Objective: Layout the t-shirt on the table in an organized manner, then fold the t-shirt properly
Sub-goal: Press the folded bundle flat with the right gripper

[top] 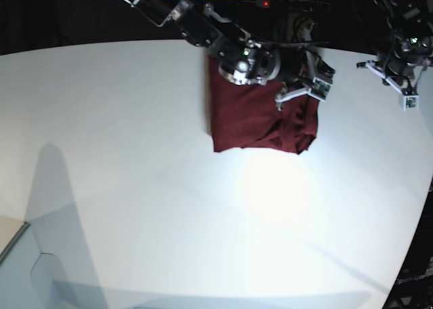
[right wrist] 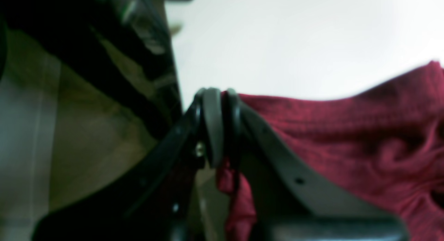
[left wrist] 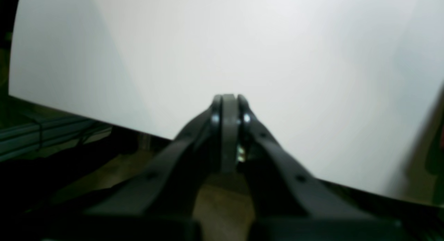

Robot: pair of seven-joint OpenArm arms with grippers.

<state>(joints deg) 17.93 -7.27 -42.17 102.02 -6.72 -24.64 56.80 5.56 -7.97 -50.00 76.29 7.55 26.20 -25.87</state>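
The dark maroon t-shirt (top: 260, 113) lies bunched in a rough rectangle at the far middle of the white table (top: 169, 187). My right arm (top: 250, 62) reaches over its far edge. In the right wrist view my right gripper (right wrist: 218, 95) is shut on an edge of the t-shirt (right wrist: 347, 140), and a fold of cloth hangs below the fingers. My left arm (top: 404, 59) hovers at the far right, away from the shirt. My left gripper (left wrist: 229, 98) is shut with nothing in it, above the bare table (left wrist: 242, 43) near its edge.
The table's curved edge (top: 413, 241) runs down the right side. Dark floor and cables (left wrist: 41, 133) lie beyond the edge in the left wrist view. Arm shadows fall across the table's front left.
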